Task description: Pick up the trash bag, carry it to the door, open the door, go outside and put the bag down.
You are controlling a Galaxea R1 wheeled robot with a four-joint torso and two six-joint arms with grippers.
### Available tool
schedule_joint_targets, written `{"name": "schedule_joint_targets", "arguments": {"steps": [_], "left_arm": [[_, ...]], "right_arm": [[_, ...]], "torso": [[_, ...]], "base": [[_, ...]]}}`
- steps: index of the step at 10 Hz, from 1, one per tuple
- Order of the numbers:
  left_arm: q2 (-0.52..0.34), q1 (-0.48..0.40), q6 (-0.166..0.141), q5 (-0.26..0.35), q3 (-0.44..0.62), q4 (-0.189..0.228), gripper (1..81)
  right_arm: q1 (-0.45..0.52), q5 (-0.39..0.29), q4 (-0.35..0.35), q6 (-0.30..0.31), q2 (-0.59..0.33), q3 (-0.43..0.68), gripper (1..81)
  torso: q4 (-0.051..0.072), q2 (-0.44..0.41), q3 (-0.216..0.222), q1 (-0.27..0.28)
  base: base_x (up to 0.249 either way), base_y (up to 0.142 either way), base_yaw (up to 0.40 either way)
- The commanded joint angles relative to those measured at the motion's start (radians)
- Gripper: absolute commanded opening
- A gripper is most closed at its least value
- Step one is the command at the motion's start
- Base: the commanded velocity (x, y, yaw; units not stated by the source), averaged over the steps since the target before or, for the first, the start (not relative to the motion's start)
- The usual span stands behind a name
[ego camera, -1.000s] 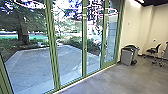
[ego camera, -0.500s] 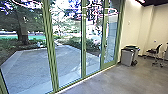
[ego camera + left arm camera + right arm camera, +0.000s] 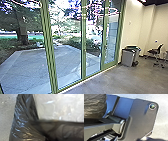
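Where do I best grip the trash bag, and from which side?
The creased, loose-looking plastic of the trash bag, probably from above: its thin folds should bunch well, while the rounded bulge in the right wrist view looks too broad to pinch.

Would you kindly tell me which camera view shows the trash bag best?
The left wrist view: the trash bag looms large there, its glossy dark folds plain. The right wrist view shows a wrinkled part, cut off by its edge.

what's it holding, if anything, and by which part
Can't tell: the trash bag shows close up in the left wrist view, but any grip is unclear.
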Motion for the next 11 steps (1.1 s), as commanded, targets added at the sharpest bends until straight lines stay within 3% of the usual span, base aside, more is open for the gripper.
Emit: {"name": "schedule_joint_targets", "arguments": {"steps": [1, 11], "left_arm": [[-0.003, -0.067, 0.004, 0.053, 0.002, 0.004, 1.0], [-0.004, -0.069, 0.004, 0.053, 0.001, 0.008, 1.0]], "right_arm": [[0.062, -0.056, 0.004, -0.003, 0.002, 0.001, 81.1], [0.062, -0.056, 0.006, -0.003, 0.011, 0.000, 81.1]], "torso": [[0.000, 0.000, 0.000, 0.000], [0.000, 0.000, 0.000, 0.000]], "base": [[0.122, -0.074, 0.000], [0.122, -0.076, 0.000]]}}
